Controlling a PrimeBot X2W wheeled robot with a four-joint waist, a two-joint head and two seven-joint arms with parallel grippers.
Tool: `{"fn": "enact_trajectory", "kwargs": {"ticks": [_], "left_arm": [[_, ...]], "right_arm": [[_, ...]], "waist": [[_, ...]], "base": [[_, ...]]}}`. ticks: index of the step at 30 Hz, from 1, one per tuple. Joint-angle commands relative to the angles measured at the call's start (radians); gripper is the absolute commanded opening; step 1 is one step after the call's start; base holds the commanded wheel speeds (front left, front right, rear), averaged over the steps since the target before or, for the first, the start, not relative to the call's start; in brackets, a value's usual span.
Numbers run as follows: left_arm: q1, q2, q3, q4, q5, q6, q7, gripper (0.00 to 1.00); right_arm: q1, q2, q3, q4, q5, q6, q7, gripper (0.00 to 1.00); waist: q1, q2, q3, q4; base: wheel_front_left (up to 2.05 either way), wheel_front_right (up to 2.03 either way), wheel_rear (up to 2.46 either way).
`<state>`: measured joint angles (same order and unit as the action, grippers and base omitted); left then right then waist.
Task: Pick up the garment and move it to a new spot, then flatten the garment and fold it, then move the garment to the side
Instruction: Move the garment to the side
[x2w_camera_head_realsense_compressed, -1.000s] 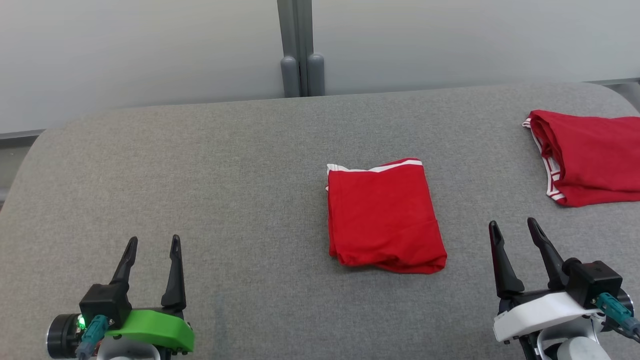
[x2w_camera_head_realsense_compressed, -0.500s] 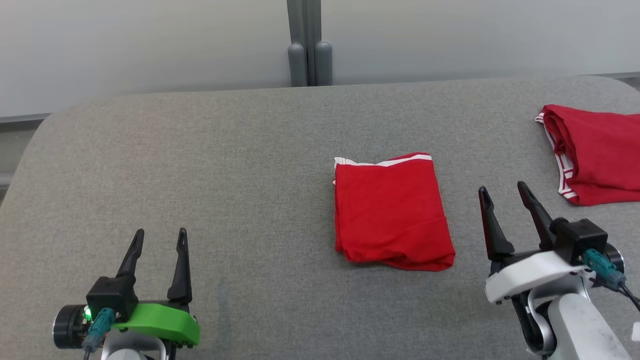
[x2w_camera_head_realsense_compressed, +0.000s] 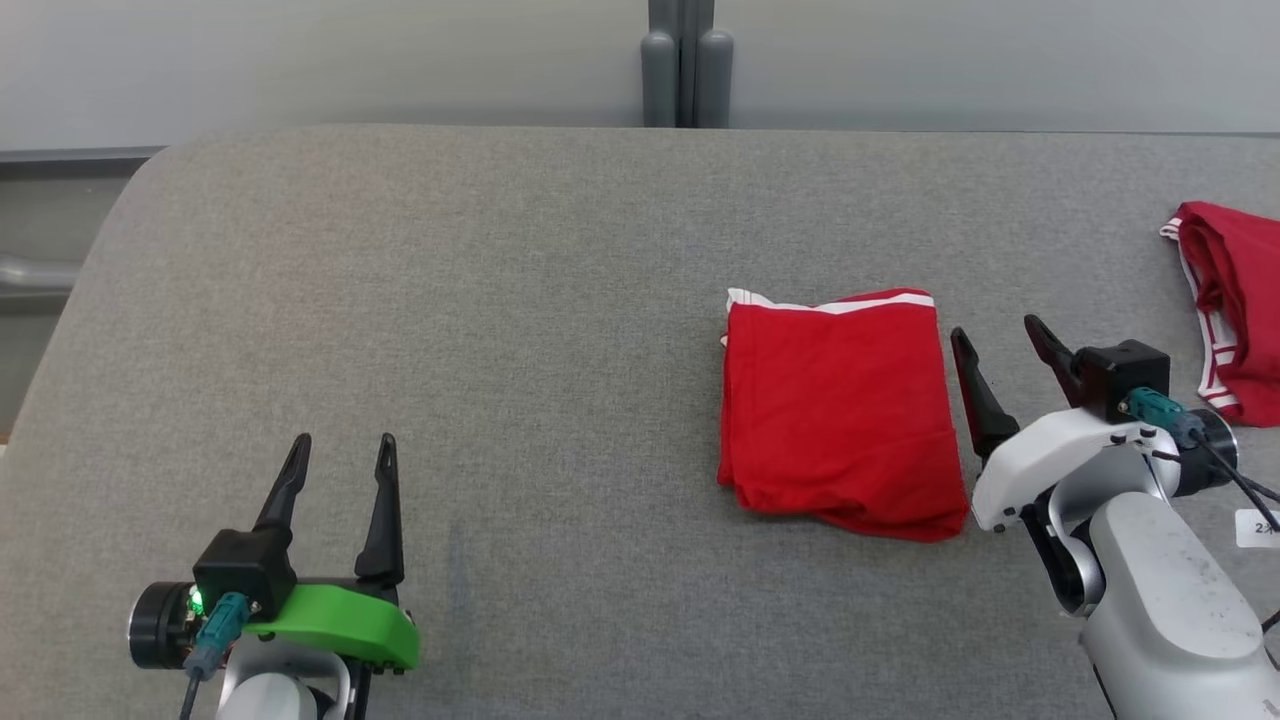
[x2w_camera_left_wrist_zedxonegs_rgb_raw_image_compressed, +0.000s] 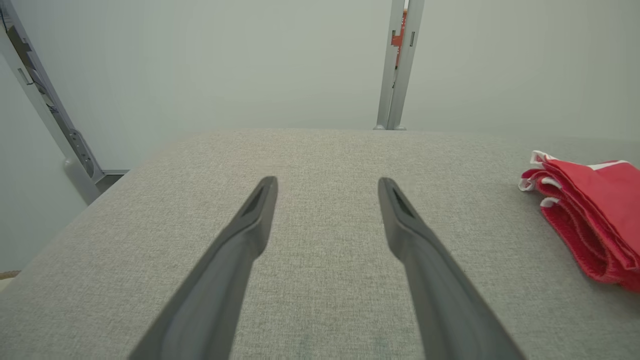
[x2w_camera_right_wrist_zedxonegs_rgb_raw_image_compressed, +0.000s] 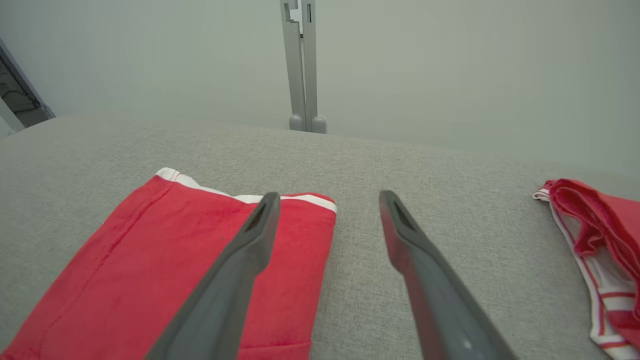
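The garment (x2w_camera_head_realsense_compressed: 835, 400) is red with a white-trimmed far edge and lies folded into a rectangle on the grey table (x2w_camera_head_realsense_compressed: 450, 300), right of centre. My right gripper (x2w_camera_head_realsense_compressed: 996, 330) is open just off its right edge, left finger close beside the cloth, nothing between the fingers. In the right wrist view, the right gripper (x2w_camera_right_wrist_zedxonegs_rgb_raw_image_compressed: 328, 196) has its left finger over the garment's (x2w_camera_right_wrist_zedxonegs_rgb_raw_image_compressed: 175, 260) right border and its right finger over bare table. My left gripper (x2w_camera_head_realsense_compressed: 345, 440) is open and empty at the near left. From the left gripper (x2w_camera_left_wrist_zedxonegs_rgb_raw_image_compressed: 327, 182), the garment (x2w_camera_left_wrist_zedxonegs_rgb_raw_image_compressed: 595, 210) lies far to the right.
Another red garment with white stripes (x2w_camera_head_realsense_compressed: 1235, 310) lies loosely bunched at the table's right edge, also seen from the right wrist as a red garment (x2w_camera_right_wrist_zedxonegs_rgb_raw_image_compressed: 600, 225). A grey post (x2w_camera_head_realsense_compressed: 685, 65) stands behind the table against a pale wall. The table's left corner is rounded.
The head camera has shifted, sliding the whole scene rightward. My right gripper has moved forward and closer to the garment's right edge. The left gripper and both garments have stayed put.
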<state>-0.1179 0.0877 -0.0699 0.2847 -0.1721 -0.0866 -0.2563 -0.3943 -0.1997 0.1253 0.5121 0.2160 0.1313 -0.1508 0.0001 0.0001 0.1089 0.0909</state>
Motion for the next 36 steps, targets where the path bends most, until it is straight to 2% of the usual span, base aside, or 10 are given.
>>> {"fn": "enact_trajectory", "kwargs": {"ticks": [1,17,18,19,20,26,32,36], "left_arm": [[-0.020,0.000,-0.004,0.003,0.000,0.001,-0.002,1.00],[-0.083,-0.013,-0.033,0.030,-0.009,-0.002,-0.009,1.00],[-0.085,-0.015,-0.035,0.029,-0.010,-0.001,-0.009,1.00],[-0.086,-0.016,-0.035,0.028,-0.009,0.000,-0.009,1.00],[-0.085,-0.017,-0.035,0.026,-0.009,0.001,-0.009,1.00],[-0.077,-0.021,-0.029,0.022,-0.012,0.005,-0.009,1.00],[-0.103,-0.023,-0.037,0.010,-0.003,-0.004,-0.010,1.00],[-0.122,-0.023,-0.041,0.005,0.002,-0.008,-0.010,1.00]], "right_arm": [[-0.019,-0.002,0.003,0.041,0.001,-0.002,0.007,1.00],[-0.117,0.046,0.060,0.381,0.041,-0.002,-0.027,1.00],[-0.116,0.054,0.068,0.392,0.050,-0.002,-0.028,0.75],[-0.116,0.063,0.079,0.402,0.060,-0.001,-0.032,0.31],[-0.117,0.068,0.088,0.408,0.068,-0.001,-0.031,0.00],[-0.166,0.034,0.139,0.413,0.101,-0.002,-0.052,0.00],[-0.255,-0.064,0.224,0.384,0.100,-0.002,-0.031,0.00],[-0.329,-0.163,0.305,0.351,0.115,-0.002,0.011,0.00]], "waist": [[-0.0001,-0.0001,0.024,0.023],[-0.0001,-0.0001,0.109,0.053],[-0.0001,-0.0001,0.110,0.054],[-0.0001,-0.0001,0.111,0.054],[-0.0001,-0.0001,0.112,0.053],[-0.0001,-0.0001,0.117,0.029],[-0.0001,-0.0001,0.148,-0.006],[-0.0001,-0.0001,0.182,-0.038]], "base": [[0.00,0.00,0.00],[0.00,0.00,0.00],[0.00,0.00,0.00],[0.00,0.00,0.00],[0.00,0.00,0.00],[0.00,0.00,0.00],[0.00,0.00,0.00],[0.00,0.00,0.00]]}}
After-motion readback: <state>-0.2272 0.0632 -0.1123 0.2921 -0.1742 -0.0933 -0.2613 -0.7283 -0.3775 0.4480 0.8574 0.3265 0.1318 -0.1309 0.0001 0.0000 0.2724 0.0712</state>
